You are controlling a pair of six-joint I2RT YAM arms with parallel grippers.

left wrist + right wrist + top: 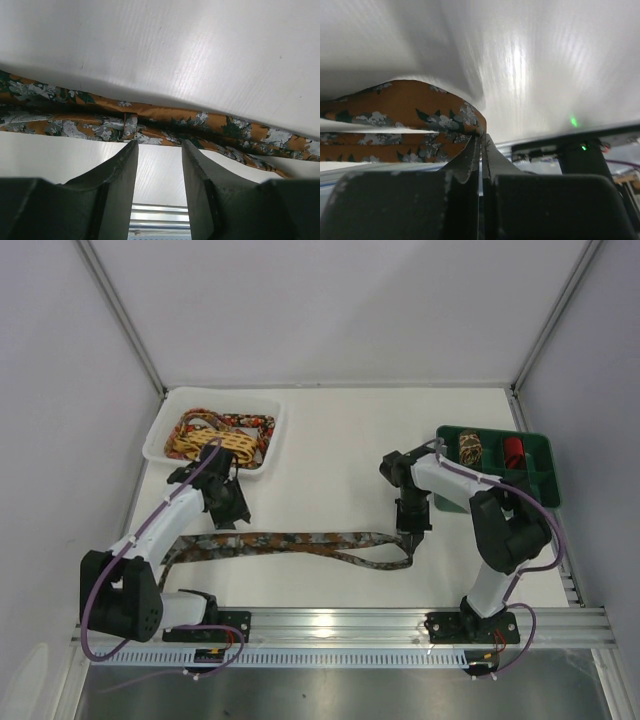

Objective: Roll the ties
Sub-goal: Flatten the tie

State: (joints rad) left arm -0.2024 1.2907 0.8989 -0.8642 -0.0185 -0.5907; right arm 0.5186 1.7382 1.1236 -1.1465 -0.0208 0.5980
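**Left fingers** [122, 170]: apart, with a clear gap between them, holding nothing. The tips stood just short of the brown tie [300, 540], at its near edge. They did not touch the cloth.

**Right fingers** [465, 160]: together, with only a hairline between them. They were clamped on the edge of the tie's folded right end, and the orange fold arched up from the tips.

**Brown tie**: orange-brown with a grey-and-green leaf print. It lay flat across the front of the bench [330, 440] and ran left to right between the two arms. It was doubled along its length, so two layers showed in the left wrist view. Its left end lay near the left arm's base. Its right end formed a loop under the right fingers.

**White tray** [262, 400]: at the far left of the bench, behind the left arm. It held a loose heap of ties [215, 435], yellow lattice and red-patterned, unrolled and tangled together.

**Green tray** [535, 480]: at the far right, beside the right arm. One rear compartment held a yellow-brown coil [470, 448]. The next held a red coil [513, 449]. The two coils were apart from each other.
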